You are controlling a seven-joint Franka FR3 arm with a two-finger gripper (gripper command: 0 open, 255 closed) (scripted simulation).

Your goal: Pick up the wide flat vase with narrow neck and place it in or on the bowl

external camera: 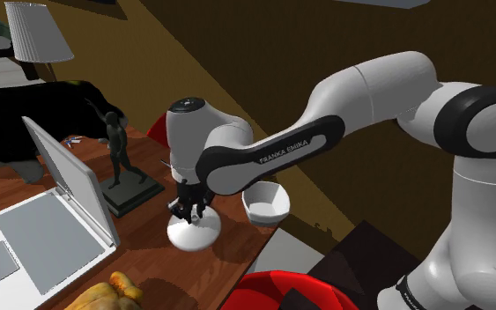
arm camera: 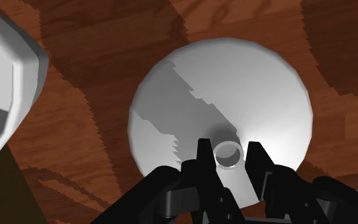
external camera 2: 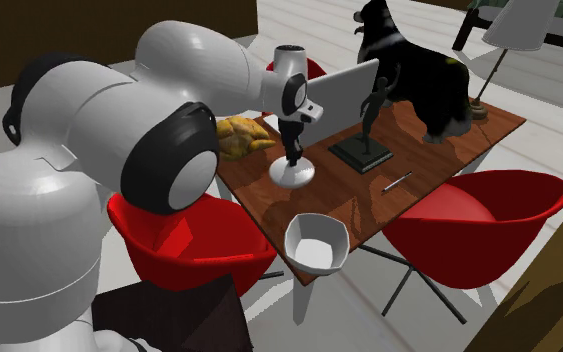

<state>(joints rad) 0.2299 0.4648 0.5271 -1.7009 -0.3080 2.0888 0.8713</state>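
Right now the vase is sitting upright on the counter, white, wide and flat, its narrow neck rising between my jaws. I am holding the jaws spread, one on each side of the neck, with a thin gap showing at each. The bowl is standing near the vase, by the counter's edge. A dark statuette and an open laptop are sitting beyond.
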